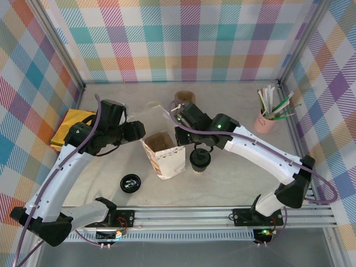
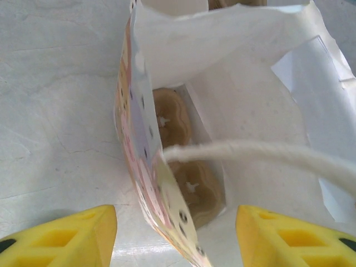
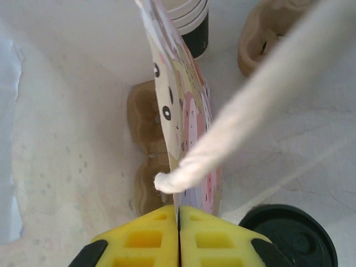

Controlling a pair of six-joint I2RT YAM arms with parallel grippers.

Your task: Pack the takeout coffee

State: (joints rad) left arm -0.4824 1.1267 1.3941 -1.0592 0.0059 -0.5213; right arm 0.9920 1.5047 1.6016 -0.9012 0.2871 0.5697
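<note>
The takeout coffee [image 1: 200, 158], its black lid up, stands on the table just right of the open paper bag [image 1: 164, 153]; its lid [image 3: 289, 236] is on the cup, by the bag's outer wall. My right gripper [image 1: 181, 136] [image 3: 178, 214] is shut on the rim of the bag's [image 3: 183, 111] right wall, close above the coffee. My left gripper [image 1: 139, 130] [image 2: 175, 222] is open, its yellow fingers [image 2: 72, 236] standing wide on either side of the bag's [image 2: 150, 167] left wall without touching it. A brown cup carrier [image 2: 183, 161] lies at the bag's bottom. A white rope handle [image 2: 267, 153] crosses the opening.
A loose black lid [image 1: 130, 182] lies near the front left. An open white cup [image 1: 153, 105] and a brown carrier [image 1: 183, 99] stand behind the bag. A pink cup of stirrers [image 1: 267, 119] is at the right, yellow napkins [image 1: 69, 128] at the left wall.
</note>
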